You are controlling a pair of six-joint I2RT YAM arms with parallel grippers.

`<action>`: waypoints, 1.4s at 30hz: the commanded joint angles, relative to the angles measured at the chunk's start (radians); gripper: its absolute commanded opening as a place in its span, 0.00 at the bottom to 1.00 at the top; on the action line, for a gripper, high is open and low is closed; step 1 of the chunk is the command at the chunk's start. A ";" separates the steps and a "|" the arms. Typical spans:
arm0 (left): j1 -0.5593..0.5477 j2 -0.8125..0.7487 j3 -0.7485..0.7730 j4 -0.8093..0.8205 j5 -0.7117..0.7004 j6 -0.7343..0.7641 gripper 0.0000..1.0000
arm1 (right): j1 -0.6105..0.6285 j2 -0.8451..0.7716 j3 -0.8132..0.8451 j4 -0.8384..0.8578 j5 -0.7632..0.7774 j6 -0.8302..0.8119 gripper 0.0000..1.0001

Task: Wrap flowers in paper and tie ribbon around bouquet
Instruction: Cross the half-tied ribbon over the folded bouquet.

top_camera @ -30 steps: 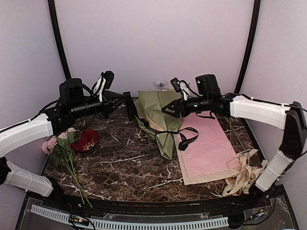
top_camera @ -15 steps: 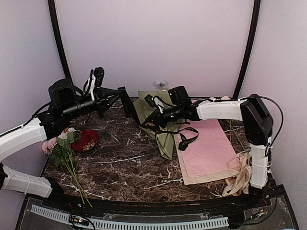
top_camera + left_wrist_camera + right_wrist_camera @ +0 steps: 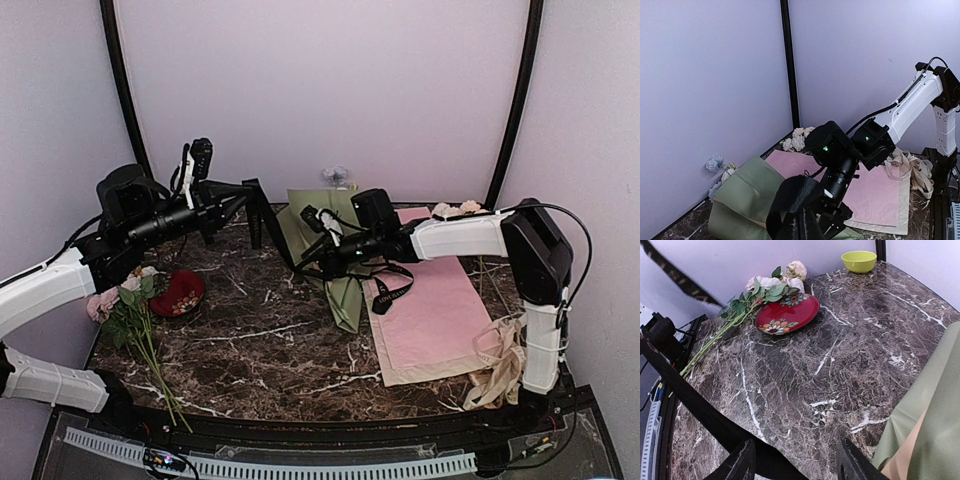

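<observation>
Black ribbon [image 3: 690, 396] crosses the gap between the fingers [image 3: 742, 466] of the right pincer [image 3: 797, 464]. The jaws stand spread. The band passes slantwise close to one finger, unpinched; contact cannot be confirmed. The left pincer [image 3: 257, 225] is pressed together on the same ribbon, which runs in a straight line from it toward 4 o'clock, down to the right pincer. Past the right pincer the ribbon continues toward 3 o'clock and ends in a loop lying on the pink sheet [image 3: 435, 310].

Below the right pincer, and from 12 to 3 o'clock of it, lies the folded sage-green paper [image 3: 320, 225] on the marble table [image 3: 260, 340]. The flowers [image 3: 715, 163] show as pale blossoms at the paper's 12 o'clock end, against the back wall. The right arm lies across the paper and hides part of it.

The pink sheet lies just beside the paper at 3 o'clock, on a tan sheet [image 3: 400, 377]. At the table's 9 o'clock side sits a red plate [image 3: 787, 314], with pink-and-white blossoms [image 3: 775, 282] beside it. A yellow-green bowl [image 3: 859, 261] stands beyond the plate. A cream ribbon [image 3: 500, 362] is heaped at 4 o'clock.
</observation>
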 commanded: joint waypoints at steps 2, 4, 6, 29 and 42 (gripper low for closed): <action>-0.003 -0.022 -0.010 0.013 -0.041 0.027 0.00 | 0.022 -0.010 0.040 -0.069 -0.051 -0.071 0.56; -0.003 -0.027 -0.012 0.008 -0.055 0.039 0.00 | 0.024 0.000 0.048 -0.095 -0.090 -0.068 0.56; -0.003 -0.030 -0.012 0.004 -0.066 0.046 0.00 | 0.028 0.004 0.055 -0.106 -0.116 -0.064 0.54; -0.003 -0.026 -0.014 -0.021 -0.123 0.070 0.00 | 0.044 -0.018 0.056 -0.175 -0.098 -0.128 0.58; -0.004 -0.024 -0.017 -0.024 -0.147 0.069 0.00 | 0.043 -0.034 0.046 -0.136 -0.010 -0.103 0.01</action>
